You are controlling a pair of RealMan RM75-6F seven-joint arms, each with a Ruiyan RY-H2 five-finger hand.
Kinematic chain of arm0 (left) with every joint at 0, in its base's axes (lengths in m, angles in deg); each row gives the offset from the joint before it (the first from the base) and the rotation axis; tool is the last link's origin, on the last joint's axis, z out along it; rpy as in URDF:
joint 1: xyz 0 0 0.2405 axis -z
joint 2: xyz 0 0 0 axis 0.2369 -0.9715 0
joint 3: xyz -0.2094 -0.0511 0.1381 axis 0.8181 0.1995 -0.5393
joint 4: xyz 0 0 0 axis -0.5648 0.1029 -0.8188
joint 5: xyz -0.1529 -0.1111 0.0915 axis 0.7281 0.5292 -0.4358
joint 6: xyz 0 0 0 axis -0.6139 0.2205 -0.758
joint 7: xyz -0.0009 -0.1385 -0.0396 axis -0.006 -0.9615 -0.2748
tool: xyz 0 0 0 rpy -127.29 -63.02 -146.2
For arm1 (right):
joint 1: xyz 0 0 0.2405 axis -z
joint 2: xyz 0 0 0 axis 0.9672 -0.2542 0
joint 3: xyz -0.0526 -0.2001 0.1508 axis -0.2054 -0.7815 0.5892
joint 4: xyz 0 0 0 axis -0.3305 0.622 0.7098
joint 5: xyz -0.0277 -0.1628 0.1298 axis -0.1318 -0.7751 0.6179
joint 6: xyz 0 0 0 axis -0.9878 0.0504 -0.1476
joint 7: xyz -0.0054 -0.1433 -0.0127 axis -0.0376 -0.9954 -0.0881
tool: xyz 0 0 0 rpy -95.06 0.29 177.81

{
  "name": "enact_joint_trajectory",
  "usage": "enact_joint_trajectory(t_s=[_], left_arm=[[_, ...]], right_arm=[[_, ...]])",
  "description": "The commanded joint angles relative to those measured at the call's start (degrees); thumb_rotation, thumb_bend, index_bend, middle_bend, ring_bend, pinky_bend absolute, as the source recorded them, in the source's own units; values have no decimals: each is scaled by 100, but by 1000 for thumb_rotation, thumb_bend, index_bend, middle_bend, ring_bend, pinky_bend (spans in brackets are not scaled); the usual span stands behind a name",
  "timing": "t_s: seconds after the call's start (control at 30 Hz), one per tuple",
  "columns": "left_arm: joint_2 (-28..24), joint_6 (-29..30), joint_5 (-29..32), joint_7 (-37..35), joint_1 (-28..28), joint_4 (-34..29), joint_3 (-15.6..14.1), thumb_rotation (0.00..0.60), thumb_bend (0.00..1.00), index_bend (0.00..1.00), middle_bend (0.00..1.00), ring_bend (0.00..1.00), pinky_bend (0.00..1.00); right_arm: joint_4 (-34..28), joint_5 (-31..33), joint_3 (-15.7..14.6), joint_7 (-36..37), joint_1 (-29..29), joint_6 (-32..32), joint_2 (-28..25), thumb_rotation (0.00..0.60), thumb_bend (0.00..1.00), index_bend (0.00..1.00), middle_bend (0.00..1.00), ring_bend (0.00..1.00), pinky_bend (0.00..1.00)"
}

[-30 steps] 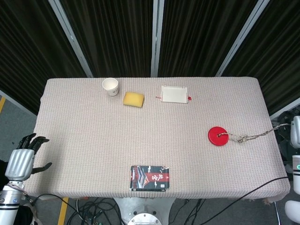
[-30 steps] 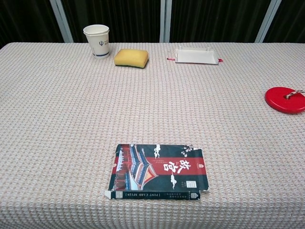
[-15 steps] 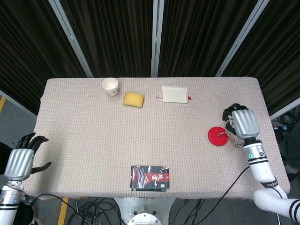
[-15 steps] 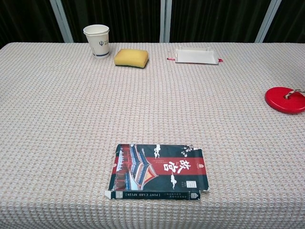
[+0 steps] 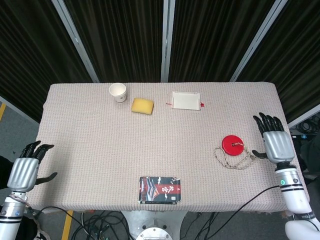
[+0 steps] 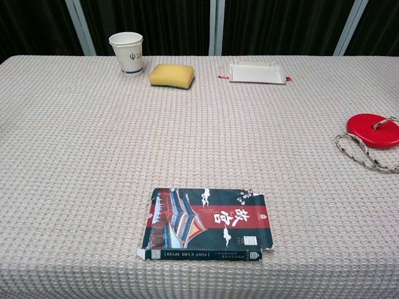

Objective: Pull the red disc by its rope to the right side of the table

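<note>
- A white paper cup (image 5: 118, 92) stands upright in the upper left of the counter; what is inside it cannot be told from either view.
- A shallow white tray (image 5: 186, 100) sits at the upper centre, with a small red piece at its right edge; its contents are not clear.
- A yellow sponge (image 5: 142, 105) lies between cup and tray, just right of the cup.
- The red disc (image 5: 232, 145) lies flat toward the right of the counter (image 5: 90, 145), short of the right edge.
- Its rope (image 5: 234, 161) lies slack in a loose loop below and right of the disc, running toward the right hand (image 5: 277, 145).
- That right hand hovers at the right edge with fingers spread; its thumb is near the rope end, and contact cannot be told.
- The left hand (image 5: 23, 172) is off the lower left edge, fingers apart, holding nothing.
- A flattened dark and red carton (image 5: 160, 189) lies at the bottom centre.
- The counter wears a beige woven cloth; dark curtains with pale poles stand behind.
</note>
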Motion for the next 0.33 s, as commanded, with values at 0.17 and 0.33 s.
enact_joint_trajectory(t_s=[0.17, 0.33], left_arm=[[13, -29, -1, -2, 29, 6, 8, 600, 1, 206, 229, 105, 135], [15, 29, -13, 1, 40, -6, 51, 600, 1, 204, 229, 105, 135]], right_arm=[[379, -899, -624, 186, 1180, 1667, 343, 600, 0, 0, 0, 0, 0], [555, -1025, -787, 346, 1558, 1969, 421, 600, 0, 0, 0, 0, 0]])
